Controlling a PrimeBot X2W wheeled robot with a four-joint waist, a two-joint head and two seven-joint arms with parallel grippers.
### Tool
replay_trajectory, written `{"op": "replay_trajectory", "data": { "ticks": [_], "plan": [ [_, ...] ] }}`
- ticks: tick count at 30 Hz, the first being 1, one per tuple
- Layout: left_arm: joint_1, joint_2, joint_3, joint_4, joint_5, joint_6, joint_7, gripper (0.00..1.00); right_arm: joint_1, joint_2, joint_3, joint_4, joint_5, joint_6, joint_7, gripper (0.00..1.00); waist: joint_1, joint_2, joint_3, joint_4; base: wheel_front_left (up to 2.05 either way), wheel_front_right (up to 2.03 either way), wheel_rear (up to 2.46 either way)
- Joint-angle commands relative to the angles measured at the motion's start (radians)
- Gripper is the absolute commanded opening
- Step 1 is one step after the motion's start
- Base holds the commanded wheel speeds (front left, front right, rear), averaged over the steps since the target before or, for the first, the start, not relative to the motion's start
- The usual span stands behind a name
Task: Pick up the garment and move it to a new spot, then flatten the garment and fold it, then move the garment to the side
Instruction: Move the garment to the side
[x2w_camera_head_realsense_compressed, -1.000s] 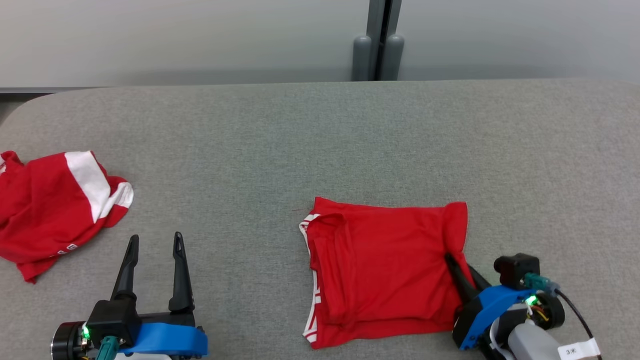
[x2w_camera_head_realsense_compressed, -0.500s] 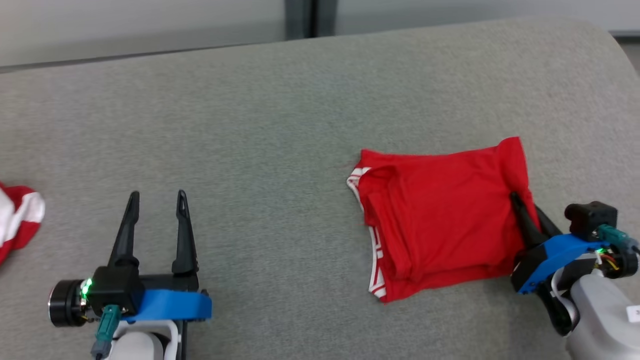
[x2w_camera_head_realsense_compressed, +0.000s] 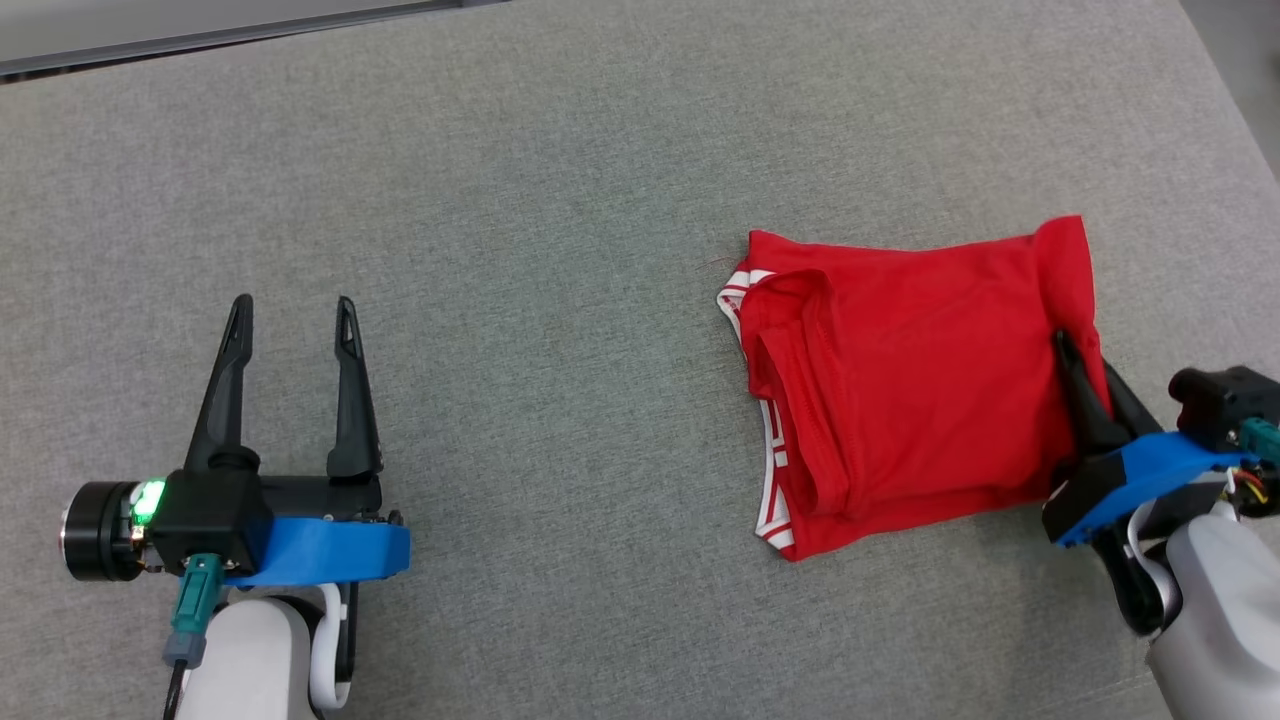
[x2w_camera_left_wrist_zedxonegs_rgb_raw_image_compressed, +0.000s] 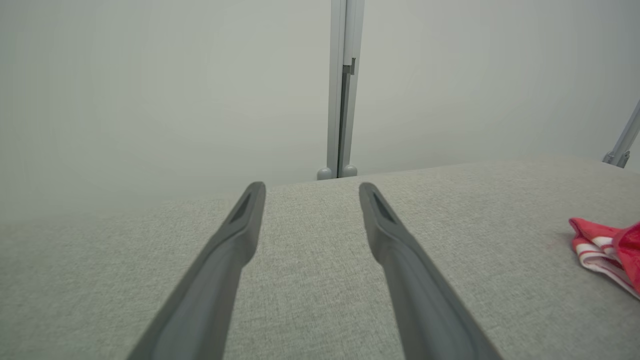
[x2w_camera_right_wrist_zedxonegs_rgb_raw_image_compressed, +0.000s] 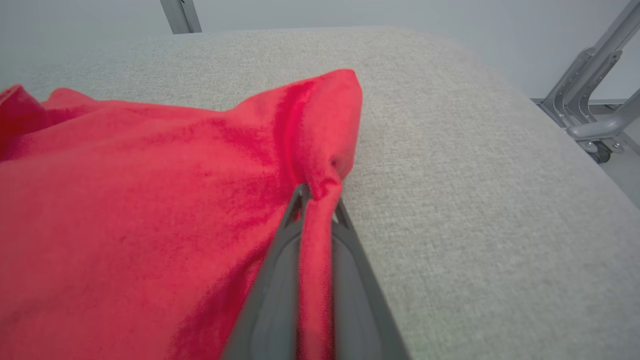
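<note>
The folded red garment with white trim lies on the grey table at the right; the right wrist view shows its red cloth up close. My right gripper is shut on the garment's right edge, and a pinched fold of cloth runs between its fingers. Far to the left, over bare table, my left gripper stands open with nothing between its fingers. A corner of the garment shows at the right edge of the left wrist view.
The grey fabric table spreads wide between the two grippers. Its right edge curves down close beside the garment, with metal frame legs beyond. A pale wall with a vertical post stands behind the table.
The head camera has swung right and down, so the second red and white garment at the left has left the picture. The right gripper keeps its hold on the garment's edge.
</note>
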Motion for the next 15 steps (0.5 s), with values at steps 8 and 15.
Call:
{"op": "replay_trajectory", "data": {
  "ticks": [8,15],
  "plan": [
    [-0.039,0.012,-0.007,-0.034,0.013,0.008,-0.002,1.00,-0.153,-0.046,0.040,-0.052,-0.067,0.000,-0.003,0.00,-0.0001,-0.0001,0.029,0.035,0.00,0.00,0.00],
    [-0.060,0.020,-0.018,-0.072,0.019,0.011,-0.002,1.00,-0.331,-0.140,0.059,0.016,-0.082,0.000,-0.003,0.00,-0.0001,-0.0001,0.081,0.073,0.00,0.00,0.00]
  ]
}}
